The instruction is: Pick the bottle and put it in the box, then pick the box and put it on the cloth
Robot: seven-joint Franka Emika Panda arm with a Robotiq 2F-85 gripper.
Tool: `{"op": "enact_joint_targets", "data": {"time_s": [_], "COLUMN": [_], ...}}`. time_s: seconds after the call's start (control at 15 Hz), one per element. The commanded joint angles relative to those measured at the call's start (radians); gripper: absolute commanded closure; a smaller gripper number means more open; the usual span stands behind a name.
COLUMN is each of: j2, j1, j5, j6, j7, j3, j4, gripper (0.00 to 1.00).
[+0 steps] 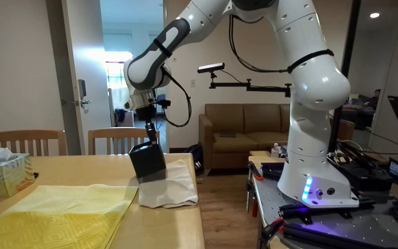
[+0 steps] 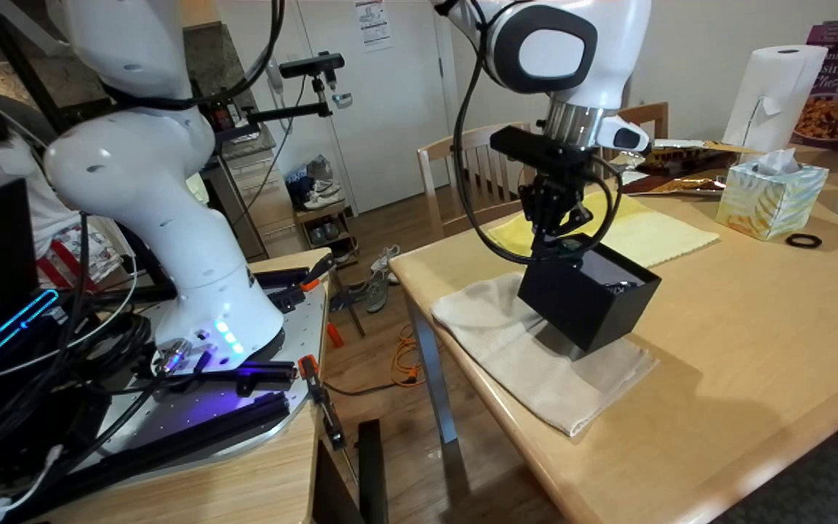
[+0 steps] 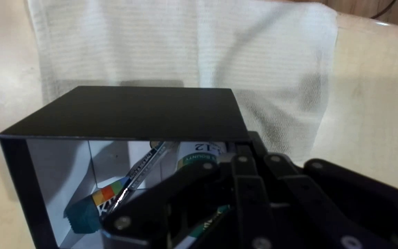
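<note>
By the gripper (image 1: 153, 138), the black box (image 3: 126, 112) is pinched at its three o'clock wall in the wrist view. It is tilted and looks light and stiff; that thin wall can be held well, but swinging is likely. Inside, the bottle (image 3: 200, 151) could be rolled. Toward twelve o'clock, the cloth (image 3: 136, 41) is spread below; whether it is touched cannot be told.

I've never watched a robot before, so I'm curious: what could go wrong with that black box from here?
The hand seems to pinch only one wall of the box, so it might slip. The box is tilted, so the packet inside could slide. The cloth lies by the edge of the table; a misplaced box might fall off.
</note>
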Motion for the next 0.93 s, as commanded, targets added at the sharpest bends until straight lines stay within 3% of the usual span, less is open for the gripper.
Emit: {"op": "enact_joint_targets", "data": {"time_s": [0.0, 0.47, 0.87], "j2": [-0.087, -0.118, 0.016], "j1": [-0.011, 0.014, 0.011], "j5": [0.057, 0.095, 0.041], "j6": [0.053, 0.021, 0.164], "j7": [0.039, 0.144, -0.047], "j3": [0.015, 0.009, 0.037], "j4": [-0.141, -0.228, -0.140], "gripper": [0.99, 0.99, 0.99]}}
